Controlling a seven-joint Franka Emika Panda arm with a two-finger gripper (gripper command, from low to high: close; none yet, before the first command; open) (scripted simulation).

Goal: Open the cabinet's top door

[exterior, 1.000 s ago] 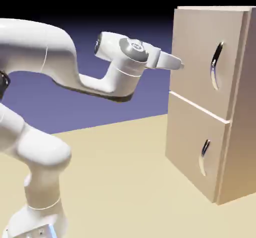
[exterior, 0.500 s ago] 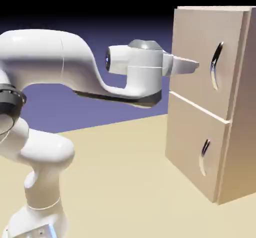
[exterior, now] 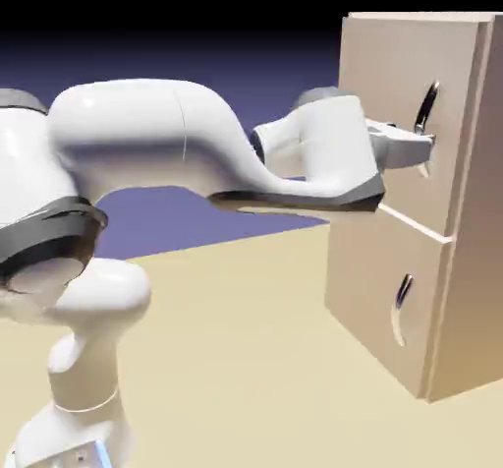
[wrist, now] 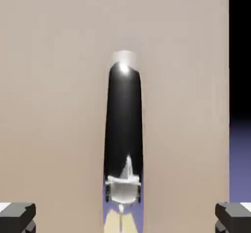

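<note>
The tan cabinet (exterior: 474, 260) stands at the right of the exterior view. Its top door (exterior: 385, 83) is flush and closed, with a long curved dark metal handle (exterior: 426, 110). My gripper (exterior: 424, 146) reaches level from the left and its tip sits at the handle's lower half. In the hand view the top door (wrist: 54, 104) fills the frame and the dark handle (wrist: 123, 129) runs upright in the middle. My gripper (wrist: 125, 218) is open. The grey fingertips (wrist: 17, 217) show far apart at the bottom corners, on either side of the handle and clear of it.
Below the top door is the shorter lower door (exterior: 378, 289) with a small handle (exterior: 402, 304), also closed. The white arm (exterior: 196, 151) stretches across the middle of the exterior view above the tan table (exterior: 246, 358).
The arm has stretched to the right, carrying the gripper from short of the cabinet's left edge up to the top door's handle. The jaws stayed open.
</note>
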